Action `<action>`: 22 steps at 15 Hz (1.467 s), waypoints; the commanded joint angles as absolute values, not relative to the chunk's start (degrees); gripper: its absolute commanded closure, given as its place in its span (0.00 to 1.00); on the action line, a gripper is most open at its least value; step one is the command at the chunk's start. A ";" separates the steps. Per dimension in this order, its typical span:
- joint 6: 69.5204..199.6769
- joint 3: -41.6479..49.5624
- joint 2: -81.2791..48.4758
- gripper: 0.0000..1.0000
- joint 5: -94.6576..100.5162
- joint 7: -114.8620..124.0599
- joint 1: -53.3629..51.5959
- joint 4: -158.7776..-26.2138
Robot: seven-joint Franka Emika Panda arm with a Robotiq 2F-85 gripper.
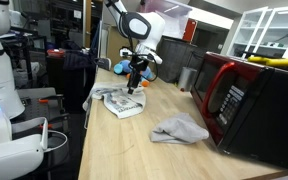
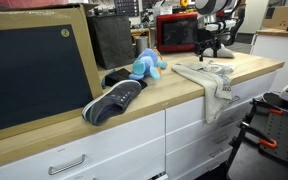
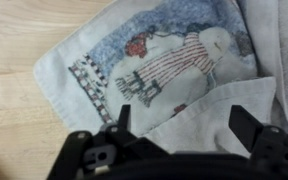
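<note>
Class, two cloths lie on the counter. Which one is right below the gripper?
The printed towel, with its colour picture, lies under the gripper; the plain grey cloth lies apart, by the microwave.

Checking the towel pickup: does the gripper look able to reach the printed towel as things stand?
Probably yes: the gripper hangs open just above the printed towel, with nothing between them; the grey cloth lies well aside.

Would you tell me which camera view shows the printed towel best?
The wrist view: the towel fills the frame, its striped print clear. In an exterior view the towel lies small and crumpled on the counter; in an exterior view it drapes over the counter edge, print unreadable.
</note>
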State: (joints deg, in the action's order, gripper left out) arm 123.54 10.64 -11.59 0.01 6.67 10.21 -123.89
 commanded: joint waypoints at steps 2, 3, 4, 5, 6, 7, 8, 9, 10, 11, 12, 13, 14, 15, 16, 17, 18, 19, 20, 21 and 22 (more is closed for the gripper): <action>128.04 9.19 -8.42 0.00 -5.10 8.76 9.21 -127.39; 129.41 8.87 -8.34 0.00 -6.05 8.63 9.07 -127.60; 131.29 8.55 -8.54 0.00 -6.69 8.53 8.84 -127.72; 132.96 8.40 -8.77 0.00 -7.19 8.58 8.61 -127.84; 134.36 8.31 -9.31 0.00 -7.35 8.65 8.45 -127.83; 135.52 8.25 -9.57 0.00 -7.30 8.73 8.33 -127.97; 137.52 8.29 -9.84 0.25 -6.41 8.13 8.15 -128.56; 138.70 8.40 -9.97 0.26 -6.01 8.50 8.00 -128.97; 138.97 8.61 -10.18 0.34 -5.49 9.36 7.87 -129.12; 139.44 8.77 -10.42 0.42 -4.97 9.64 7.83 -129.33; 139.35 9.00 -10.69 0.49 -4.35 10.01 7.84 -129.48; 139.50 9.19 -10.95 0.58 -3.81 10.41 7.84 -129.67; 139.51 9.47 -11.23 0.64 -3.01 11.33 7.81 -129.82; 139.51 9.63 -11.40 0.73 -2.50 11.76 7.82 -129.99; 139.45 9.81 -11.58 0.80 -1.95 12.32 7.84 -130.02; 139.10 9.93 -11.76 0.86 -1.65 12.78 7.86 -129.90; 138.59 9.99 -11.88 0.95 -1.66 13.13 7.93 -129.56; 138.01 10.06 -11.95 0.99 -1.89 13.33 8.02 -129.20; 136.77 10.15 -11.93 1.00 -2.36 13.63 8.18 -128.50; 135.39 10.15 -11.83 1.00 -3.05 13.51 8.46 -127.48; 134.24 10.15 -11.83 1.00 -3.68 13.29 8.74 -126.41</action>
